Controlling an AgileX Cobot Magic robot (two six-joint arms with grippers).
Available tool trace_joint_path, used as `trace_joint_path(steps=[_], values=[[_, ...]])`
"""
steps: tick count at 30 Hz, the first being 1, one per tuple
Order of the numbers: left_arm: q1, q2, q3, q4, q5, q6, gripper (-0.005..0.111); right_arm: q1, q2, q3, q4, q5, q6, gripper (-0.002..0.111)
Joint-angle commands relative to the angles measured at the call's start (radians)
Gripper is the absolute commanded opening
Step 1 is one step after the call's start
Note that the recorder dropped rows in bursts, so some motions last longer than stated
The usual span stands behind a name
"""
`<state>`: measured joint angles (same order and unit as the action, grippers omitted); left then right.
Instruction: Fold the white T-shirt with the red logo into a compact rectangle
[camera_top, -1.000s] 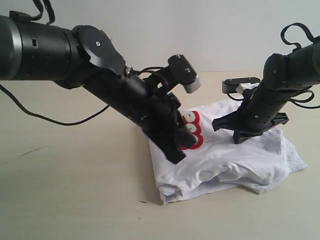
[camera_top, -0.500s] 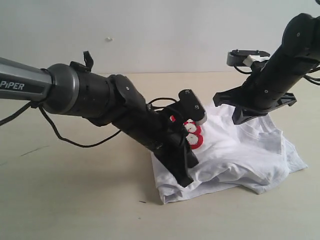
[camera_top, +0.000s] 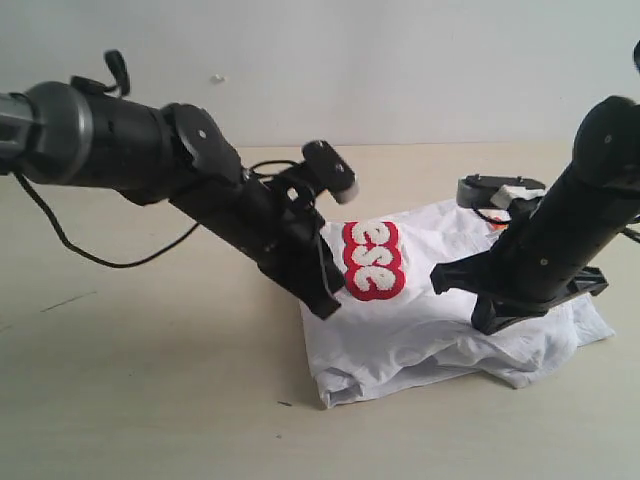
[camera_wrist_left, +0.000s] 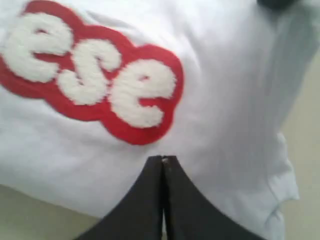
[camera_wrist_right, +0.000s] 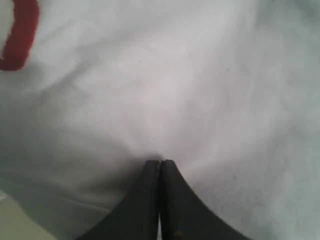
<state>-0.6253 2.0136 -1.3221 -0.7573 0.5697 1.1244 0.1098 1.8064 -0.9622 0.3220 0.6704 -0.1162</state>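
Observation:
The white T-shirt (camera_top: 430, 325) lies folded into a wrinkled, roughly rectangular bundle on the table, right of centre. Its red logo (camera_top: 372, 260) faces up and shows the white letters "ese" (camera_wrist_left: 95, 75). My left gripper (camera_top: 326, 300) is shut, and its tips (camera_wrist_left: 163, 159) hover above the shirt's left part just beside the logo. My right gripper (camera_top: 492, 318) is also shut, with its tips (camera_wrist_right: 160, 162) above the white cloth (camera_wrist_right: 165, 90) on the bundle's right half. Nothing shows between either pair of jaws.
The bare tan tabletop (camera_top: 150, 400) stretches to the left and front of the shirt. A pale wall (camera_top: 400, 60) stands behind. The left arm's black cable (camera_top: 110, 262) trails over the table on the left.
The left arm has drawn back to the left, uncovering more of the logo. The right arm has risen a little and moved across the shirt's right half.

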Motion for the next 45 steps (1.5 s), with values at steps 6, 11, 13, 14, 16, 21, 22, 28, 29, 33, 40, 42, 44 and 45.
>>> trace_joint_path(steps=[6,11,13,14,16,21,22,28,29,33,40,42,44,45], values=[[0.037,-0.055,-0.003,-0.085,-0.003,-0.004,0.000,0.036,0.139,0.017,-0.027,-0.034,0.039,0.000],[0.037,-0.053,-0.003,-0.094,0.000,-0.004,0.000,0.036,0.089,-0.033,-0.029,0.006,0.039,0.000],[0.037,-0.048,-0.003,-0.100,0.019,-0.004,0.000,0.036,0.041,-0.059,-0.043,0.005,0.039,0.000],[0.037,-0.046,-0.003,-0.100,0.024,-0.002,0.000,0.036,0.017,-0.066,-0.054,-0.008,0.039,0.000],[0.037,-0.042,-0.003,-0.095,0.031,0.000,0.000,0.036,-0.025,-0.075,-0.093,-0.084,0.069,0.000],[0.046,-0.092,-0.003,-0.027,0.054,-0.035,0.000,0.036,-0.013,-0.082,-0.174,-0.264,0.226,0.000],[0.063,-0.133,-0.003,0.009,0.049,-0.066,0.000,0.036,0.035,-0.103,-0.155,-0.249,0.199,0.000],[0.227,-0.279,-0.003,0.025,0.027,-0.158,0.000,0.107,0.194,-0.116,-0.002,-0.246,0.071,0.000],[0.245,-0.288,-0.003,0.025,0.035,-0.170,0.000,0.122,0.206,-0.116,0.012,-0.256,0.071,0.000],[0.305,-0.320,-0.003,0.032,0.082,-0.183,0.000,0.192,0.223,-0.116,0.128,-0.270,0.029,0.000],[0.315,-0.334,-0.003,0.035,0.097,-0.190,0.000,0.306,0.203,-0.186,0.213,-0.238,-0.053,0.000],[0.315,-0.337,-0.003,0.035,0.119,-0.190,0.000,0.290,0.179,-0.225,0.194,-0.194,-0.060,0.000],[0.315,-0.341,-0.003,0.026,0.123,-0.192,0.000,0.269,0.146,-0.229,0.189,-0.176,-0.055,0.000],[0.315,-0.342,-0.003,0.024,0.123,-0.192,0.000,0.259,0.131,-0.229,0.178,-0.164,-0.055,0.000]])
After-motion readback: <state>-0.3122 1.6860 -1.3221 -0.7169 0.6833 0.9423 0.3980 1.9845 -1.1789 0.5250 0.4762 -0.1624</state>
